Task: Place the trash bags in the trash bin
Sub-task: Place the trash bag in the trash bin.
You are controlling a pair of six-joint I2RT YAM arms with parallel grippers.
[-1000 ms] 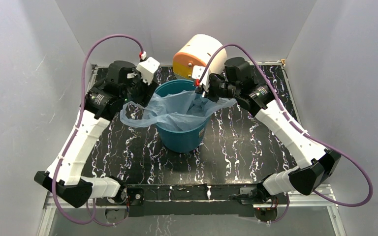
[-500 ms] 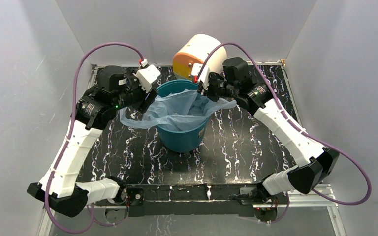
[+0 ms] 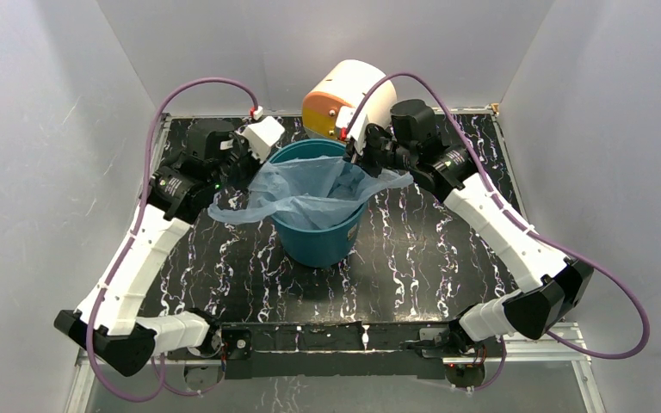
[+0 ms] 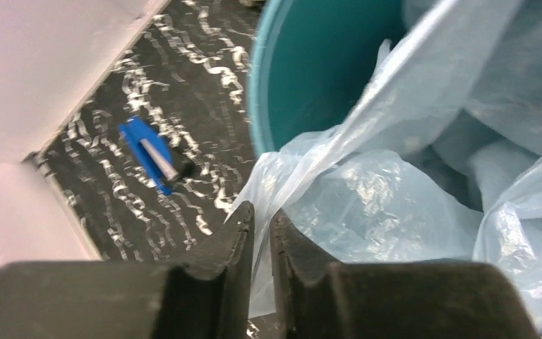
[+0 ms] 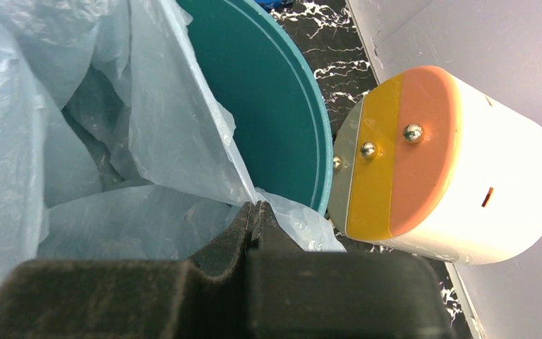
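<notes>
The trash bag (image 3: 310, 194) was held spread over the trash bin (image 3: 318, 245), pinched at the bin's left rim by the left gripper (image 4: 261, 233) and opposite by the right gripper (image 5: 256, 215).

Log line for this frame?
left pincer: shut on trash bag | right pincer: shut on trash bag | trash bag: partly inside trash bin, overhanging rim
</notes>
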